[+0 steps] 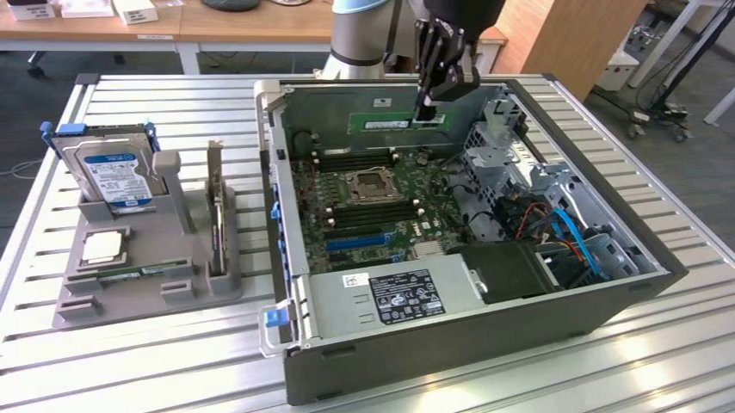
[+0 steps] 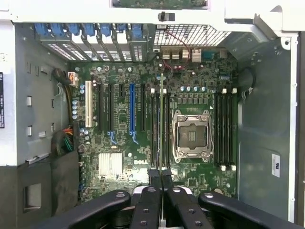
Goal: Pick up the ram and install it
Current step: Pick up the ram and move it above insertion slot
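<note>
- In the exterior view, the gripper (image 1: 426,112) hangs over the open computer case (image 1: 344,366).
- Its jaws are pinched tight on the ram (image 1: 391,121), a long thin green stick with a white label.
- The ram is held on its edge, its long side level, up in the air above the green board (image 1: 344,206) inside the case.
- The case sits on a metal table (image 1: 138,361).
- On the exterior view's left, a grey holder (image 1: 150,288) has a hard drive (image 1: 115,176) standing in it.
- In the wrist view, the gripper (image 2: 161,179) has its two black fingers (image 2: 154,177) squeezed onto the ram (image 2: 162,119).
- Here the ram shows as a thin line, seen from its edge.
- It hangs over the long black slots (image 2: 155,129), just beside the square silver socket (image 2: 192,133).
- It does not touch a slot.
</note>
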Controlling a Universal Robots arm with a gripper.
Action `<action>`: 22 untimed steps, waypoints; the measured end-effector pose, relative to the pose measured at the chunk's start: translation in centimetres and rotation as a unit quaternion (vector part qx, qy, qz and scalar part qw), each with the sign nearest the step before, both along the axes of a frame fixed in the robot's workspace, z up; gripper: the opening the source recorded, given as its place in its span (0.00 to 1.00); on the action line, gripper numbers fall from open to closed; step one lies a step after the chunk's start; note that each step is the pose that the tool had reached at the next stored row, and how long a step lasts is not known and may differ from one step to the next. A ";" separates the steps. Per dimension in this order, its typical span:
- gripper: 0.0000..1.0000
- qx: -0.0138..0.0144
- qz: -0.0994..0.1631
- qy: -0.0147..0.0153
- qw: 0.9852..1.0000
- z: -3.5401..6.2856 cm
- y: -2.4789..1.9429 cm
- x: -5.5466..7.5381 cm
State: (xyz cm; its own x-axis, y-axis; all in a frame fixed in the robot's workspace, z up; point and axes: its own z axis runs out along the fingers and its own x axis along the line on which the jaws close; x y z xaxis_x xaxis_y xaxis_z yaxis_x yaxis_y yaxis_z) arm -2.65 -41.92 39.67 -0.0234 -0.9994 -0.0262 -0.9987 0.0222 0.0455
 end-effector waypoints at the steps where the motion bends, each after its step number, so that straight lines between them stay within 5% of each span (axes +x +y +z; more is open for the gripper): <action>1: 0.12 0.000 0.000 0.000 1.000 -0.18 0.00 0.0; 22: 0.12 0.000 0.000 0.000 1.000 -4.00 0.00 0.0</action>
